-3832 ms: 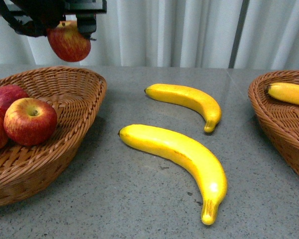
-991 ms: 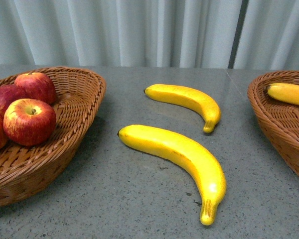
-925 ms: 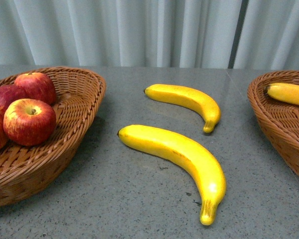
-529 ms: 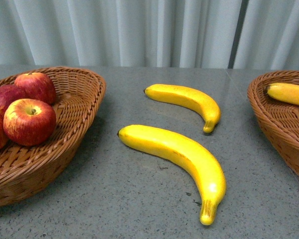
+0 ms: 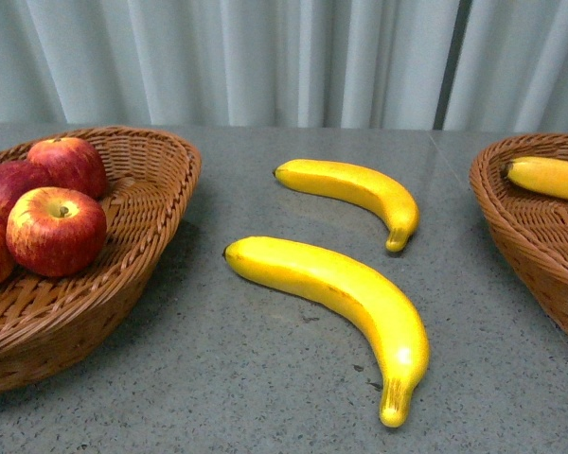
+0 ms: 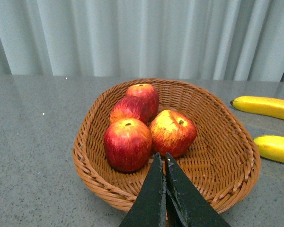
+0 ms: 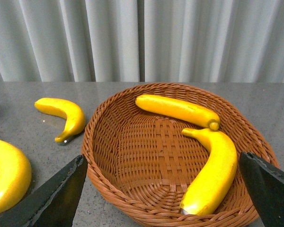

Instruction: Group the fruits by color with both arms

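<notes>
Lying on the grey table (image 5: 265, 397) between two brown wicker baskets (image 5: 175, 175), two long curved glossy yellow bananas (image 5: 346, 293) look stiff, light and slippery; grasp mid-body, across the curve. The black left gripper (image 6: 162, 158) is pinched closed and empty; the right gripper (image 7: 161, 158) gapes wide.

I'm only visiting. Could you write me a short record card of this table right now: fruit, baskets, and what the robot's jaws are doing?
Surface: grey table, pale curtain behind
Apple basket: four red apples
Banana basket: two, a straighter banana and a curved banana
Loose between the baskets: near banana, far banana
Left jaws: shut, empty, pointing at the apple basket
Right jaws: wide open, empty, facing the banana basket
Left to sort: the two loose bananas
</notes>
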`<state>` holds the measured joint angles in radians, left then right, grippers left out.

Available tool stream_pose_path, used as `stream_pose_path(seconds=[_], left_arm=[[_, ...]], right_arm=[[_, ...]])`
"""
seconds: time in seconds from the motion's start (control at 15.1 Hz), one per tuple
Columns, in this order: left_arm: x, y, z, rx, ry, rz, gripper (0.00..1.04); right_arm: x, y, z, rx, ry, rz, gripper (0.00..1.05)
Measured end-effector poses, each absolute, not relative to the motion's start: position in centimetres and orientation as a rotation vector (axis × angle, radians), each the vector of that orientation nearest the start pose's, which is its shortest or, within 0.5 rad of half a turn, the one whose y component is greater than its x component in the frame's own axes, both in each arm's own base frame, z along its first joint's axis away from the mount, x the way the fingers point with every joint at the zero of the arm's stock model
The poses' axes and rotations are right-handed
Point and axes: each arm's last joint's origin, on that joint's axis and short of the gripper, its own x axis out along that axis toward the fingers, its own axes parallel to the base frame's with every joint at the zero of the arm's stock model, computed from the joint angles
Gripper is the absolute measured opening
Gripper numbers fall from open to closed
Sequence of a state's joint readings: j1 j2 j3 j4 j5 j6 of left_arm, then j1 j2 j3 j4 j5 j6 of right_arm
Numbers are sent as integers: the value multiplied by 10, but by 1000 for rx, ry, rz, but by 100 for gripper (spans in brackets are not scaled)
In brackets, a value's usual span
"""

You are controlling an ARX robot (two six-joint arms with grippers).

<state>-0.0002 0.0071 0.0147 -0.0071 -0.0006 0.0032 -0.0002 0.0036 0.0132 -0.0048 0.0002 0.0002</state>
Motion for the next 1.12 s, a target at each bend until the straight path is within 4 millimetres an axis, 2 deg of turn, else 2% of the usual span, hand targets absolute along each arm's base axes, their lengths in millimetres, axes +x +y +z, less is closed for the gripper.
stream_pose_path(seconds=[0.07,0.13,0.33,0.4,0.53,0.59,0.73,0.79,0.86,0.92,0.99,1.06,1.12], left_arm=[[97,0,168,3,-8,0,2],[97,0,168,2,-3,0,9],[97,0,168,1,-4,0,36],[97,0,168,1,-4,0,49],[97,0,168,1,-4,0,65],[97,0,168,1,-4,0,69],[97,0,168,1,-4,0,92],[97,0,168,2,-4,0,100],[97,0,168,1,-4,0,97],[97,0,168,2,-5,-2,98],[97,0,168,1,-4,3,98],[97,0,168,1,-4,0,98],[97,0,168,1,-4,0,98]], right_arm=[[97,0,167,0,-5,0,98],[97,0,167,0,-6,0,98],[97,0,167,0,-5,0,98],[97,0,167,0,-5,0,98],[97,0,167,0,-5,0,98],[97,0,167,0,-5,0,98],[97,0,167,0,-5,0,98],[97,0,167,0,-6,0,98],[97,0,166,14,23,35,98],[104,-5,169,98,104,180,98],[116,-4,183,144,106,290,98],[132,9,207,138,52,487,98],[153,23,236,114,-29,572,98]])
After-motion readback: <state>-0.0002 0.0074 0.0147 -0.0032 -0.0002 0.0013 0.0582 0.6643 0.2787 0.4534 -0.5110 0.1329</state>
